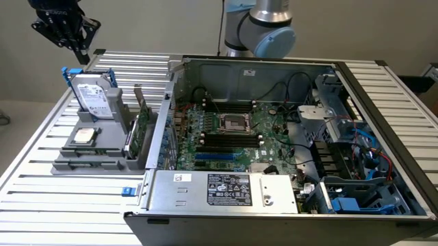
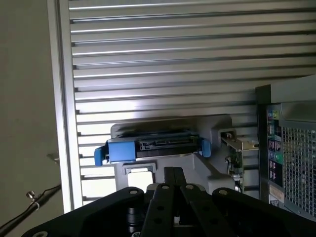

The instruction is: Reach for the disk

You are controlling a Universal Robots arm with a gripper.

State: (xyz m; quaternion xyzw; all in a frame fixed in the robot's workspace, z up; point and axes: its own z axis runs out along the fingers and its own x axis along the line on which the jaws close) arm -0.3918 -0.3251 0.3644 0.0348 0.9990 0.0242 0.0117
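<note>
The black pincer hangs shut and empty above the far corner of the ribbed aluminium bench, on the exterior view's left. Below it and apart from it, the flat silver-grey metal disk, with a white label and blue plastic rails, stands tilted in a grey plastic holder. Beside the holder lies an open grey computer case.

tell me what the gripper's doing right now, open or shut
gripper: shut, holding nothing, clear of the disk standing in its grey holder.
</note>
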